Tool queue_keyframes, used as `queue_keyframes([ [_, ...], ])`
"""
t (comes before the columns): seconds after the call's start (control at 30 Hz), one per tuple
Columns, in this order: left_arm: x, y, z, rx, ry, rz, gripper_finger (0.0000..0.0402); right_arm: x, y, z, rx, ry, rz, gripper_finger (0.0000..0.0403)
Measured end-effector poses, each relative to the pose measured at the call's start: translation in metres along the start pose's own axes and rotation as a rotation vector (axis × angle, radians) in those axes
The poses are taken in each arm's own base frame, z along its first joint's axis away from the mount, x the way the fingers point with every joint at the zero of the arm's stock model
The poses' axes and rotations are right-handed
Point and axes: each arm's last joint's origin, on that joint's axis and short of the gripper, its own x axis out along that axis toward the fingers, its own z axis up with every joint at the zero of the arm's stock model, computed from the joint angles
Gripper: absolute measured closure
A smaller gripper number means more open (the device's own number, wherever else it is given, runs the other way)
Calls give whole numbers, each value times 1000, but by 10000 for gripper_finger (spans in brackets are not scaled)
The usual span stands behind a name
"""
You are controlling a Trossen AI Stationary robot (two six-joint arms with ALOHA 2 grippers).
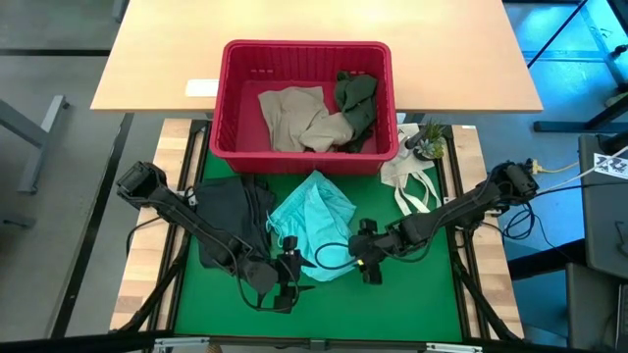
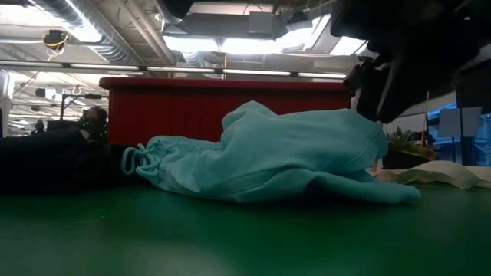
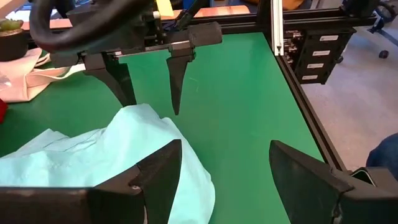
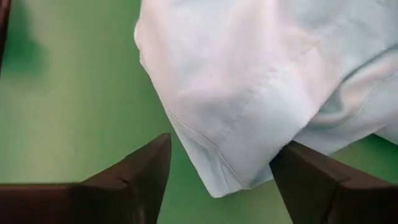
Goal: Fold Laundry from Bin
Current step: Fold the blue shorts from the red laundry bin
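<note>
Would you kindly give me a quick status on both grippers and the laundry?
Left gripper open, right gripper open, both at teal garment on green mat. Nothing held. Black garment alongside; two more in red bin.

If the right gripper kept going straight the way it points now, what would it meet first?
Most likely the light teal garment: its hemmed edge lies directly ahead of the open right gripper, between the fingers, on the green mat. Exact depth is unclear.

Dark jointed arms (black cables), wedge-shaped fingers (image 4: 130,180)
</note>
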Motion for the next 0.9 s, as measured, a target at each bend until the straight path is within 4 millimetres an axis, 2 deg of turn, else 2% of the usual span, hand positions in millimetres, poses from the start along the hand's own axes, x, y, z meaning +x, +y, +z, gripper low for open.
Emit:
queue_keyframes([
  [0.13, 0, 0, 0, 0, 1, 0, 166, 0, 1, 1, 34, -6, 10, 220],
  [0.33, -2, -3, -1, -12, 0, -8, 166, 0, 2, 3, 80, -33, 22, 372],
  [0.37, -3, -4, 0, -19, -1, -10, 166, 0, 2, 5, 84, -49, 30, 387],
  [0.53, -17, -7, 7, -24, -26, -34, 166, -3, 9, 20, 124, -201, 112, 380],
  [0.7, -41, -6, 15, -9, -37, -1, 166, -7, 12, 36, 147, -376, 132, 398],
  [0.9, -62, -3, 19, 16, -35, 51, 166, -8, -4, 54, 212, -526, 101, 399],
])
